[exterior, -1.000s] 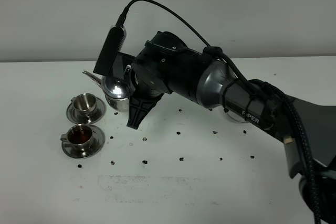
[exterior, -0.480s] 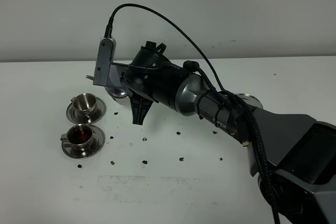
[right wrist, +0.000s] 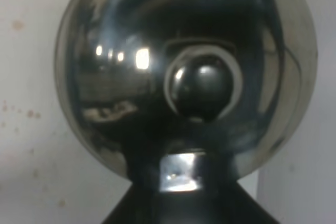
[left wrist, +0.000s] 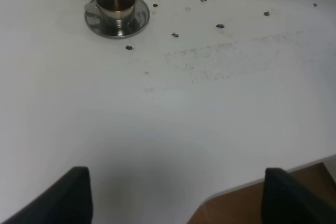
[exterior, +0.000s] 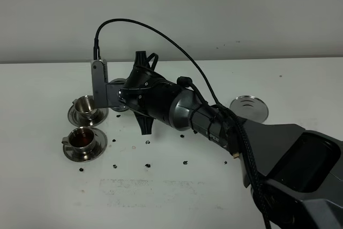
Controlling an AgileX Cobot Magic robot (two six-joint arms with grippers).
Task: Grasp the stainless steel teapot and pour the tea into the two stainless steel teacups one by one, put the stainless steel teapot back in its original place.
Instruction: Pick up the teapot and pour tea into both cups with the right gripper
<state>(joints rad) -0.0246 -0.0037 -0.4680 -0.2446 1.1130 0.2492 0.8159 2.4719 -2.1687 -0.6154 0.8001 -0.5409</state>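
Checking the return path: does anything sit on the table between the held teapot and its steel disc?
Nothing visible does. Between the teapot and the disc, only the right arm itself crosses above the table.

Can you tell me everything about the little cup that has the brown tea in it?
The cup is small, round and shiny, like polished steel, with a little handle on one side. It stands upright on a matching round saucer on the white table, closer to the front edge than the other cup. Dark reddish-brown tea sits inside, below the rim. Only the saucer touches it.
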